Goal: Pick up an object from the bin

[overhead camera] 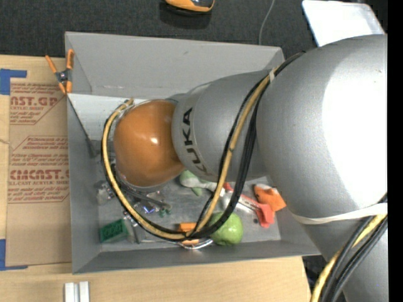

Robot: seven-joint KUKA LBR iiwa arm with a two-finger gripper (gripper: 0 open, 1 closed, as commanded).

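Observation:
My gripper (148, 204) is low in the front left part of the bin, mostly hidden under the arm's orange dome; a little of its dark metal body shows below the dome. A small green rectangular block (112, 231) lies just left of it, near the front left corner. A small grey metal piece (102, 191) sits by the left wall. A pale green and white thing (189, 181) lies right of the gripper, half covered by the arm.
A green apple-shaped ball (228, 230) rests against the front wall, behind the arm's cables. An orange-red plastic item (269, 201) lies at the front right. The arm covers the bin's middle and right side.

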